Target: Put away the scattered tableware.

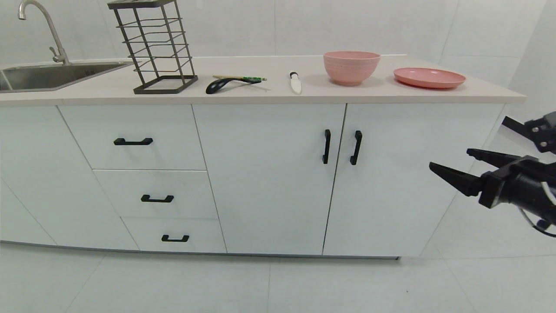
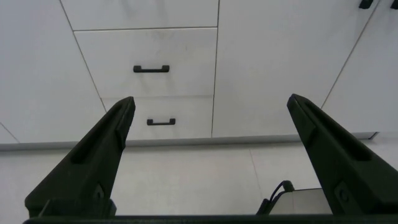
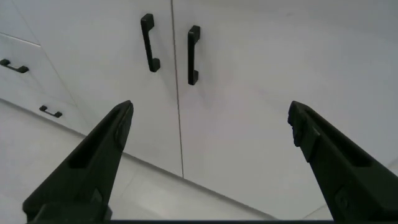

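**Tableware lies on the counter, both claws wide and empty**

Seen from the head camera, the tableware is strung along the counter (image 1: 108,89) across the upper half of the view. The pink bowl (image 1: 351,66) stands upright at about one o'clock from the view's centre. The pink plate (image 1: 429,77) lies flat at three o'clock of the bowl, near it but apart. At nine o'clock of the bowl lies the white knife (image 1: 295,81). Farther along the same line lie a black spoon (image 1: 226,83) and chopsticks (image 1: 241,78), which touch or overlap. A wire rack (image 1: 156,48) and a sink (image 1: 52,76) sit toward eleven and ten o'clock.

The right gripper (image 1: 449,158) hangs at three o'clock, below counter height, with its jaws spread wide and holding nothing. Its wrist camera faces the cabinet's double doors (image 3: 249,93). The left gripper (image 2: 211,99) is also wide and empty, facing the lower drawers (image 2: 151,69).
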